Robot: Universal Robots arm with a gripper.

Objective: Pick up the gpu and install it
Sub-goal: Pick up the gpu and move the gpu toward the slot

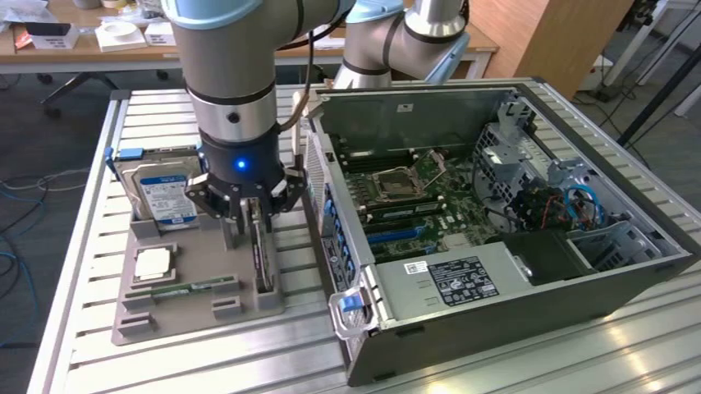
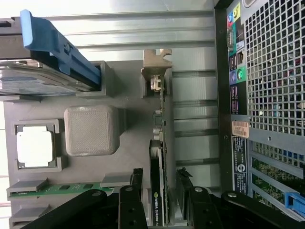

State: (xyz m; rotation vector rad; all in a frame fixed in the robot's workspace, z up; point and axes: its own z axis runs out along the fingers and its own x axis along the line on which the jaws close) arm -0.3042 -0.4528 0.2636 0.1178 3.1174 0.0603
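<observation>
The gpu (image 1: pixel 263 261) is a thin dark card standing on edge in a slot of the grey fixture tray (image 1: pixel 176 316), just beside the open computer case (image 1: pixel 493 238). In the wrist view the gpu (image 2: pixel 157 162) shows edge-on, its metal bracket (image 2: pixel 156 67) at the far end. My gripper (image 1: pixel 248 220) hangs low over the card and is open. Its black fingers (image 2: pixel 135 188) straddle the card's near end, one on each side, with a small gap to each face. Nothing is gripped.
On the tray, a silver hard drive (image 1: pixel 164 197) in a blue caddy, a processor chip (image 1: pixel 153 263) and a green memory stick (image 1: pixel 180 290). The case's motherboard (image 1: pixel 416 197) lies exposed; its rear panel (image 2: pixel 267 95) stands close beside the card. Slatted metal table (image 1: pixel 77 246).
</observation>
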